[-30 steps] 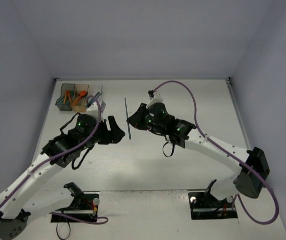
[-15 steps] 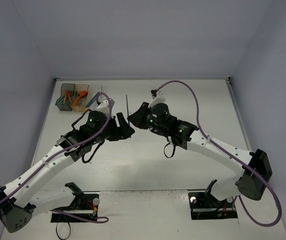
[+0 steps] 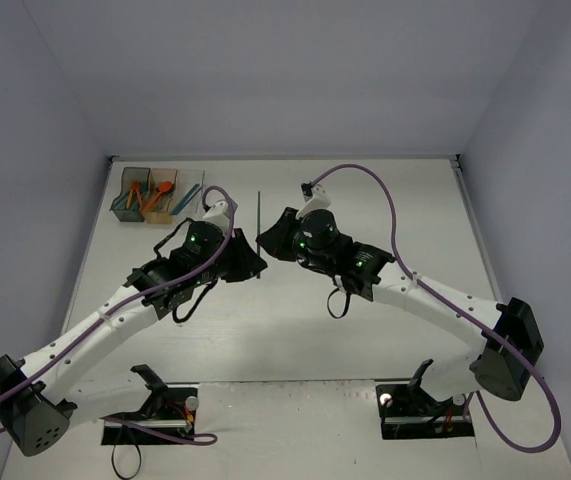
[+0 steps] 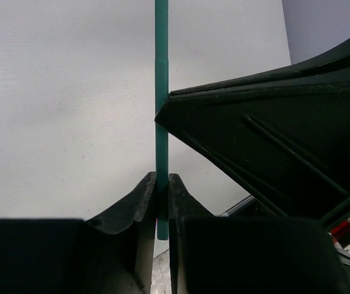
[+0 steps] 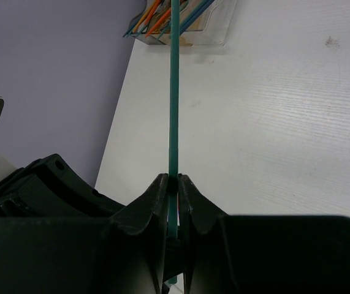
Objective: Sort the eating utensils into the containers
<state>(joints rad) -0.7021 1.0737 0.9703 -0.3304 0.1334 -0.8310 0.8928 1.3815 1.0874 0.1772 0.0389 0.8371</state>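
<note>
A thin teal stick [image 3: 259,210] is held off the table between the two arms, pointing toward the back. My left gripper [image 3: 252,262] is shut on its near end; in the left wrist view the stick [image 4: 161,92] sits pinched between the fingertips of that gripper [image 4: 162,179]. My right gripper [image 3: 266,241] straddles the same stick [image 5: 174,92]; its jaws [image 5: 173,180] stand slightly apart, with a thin gap beside the stick. The containers, dark grey [image 3: 133,181], amber [image 3: 162,180] and clear [image 3: 192,181], stand at the back left and hold orange and teal utensils [image 3: 155,198].
The two wrists nearly touch over the middle of the table. The left wall runs close beside the containers [image 5: 214,33]. Purple cables [image 3: 385,205] loop above both arms. The arm bases [image 3: 165,410] sit at the near edge.
My left gripper has swung right to the stick and shut on its near end. My right gripper, shut on the stick before, has eased its jaws slightly. The stick has shifted a little right.
</note>
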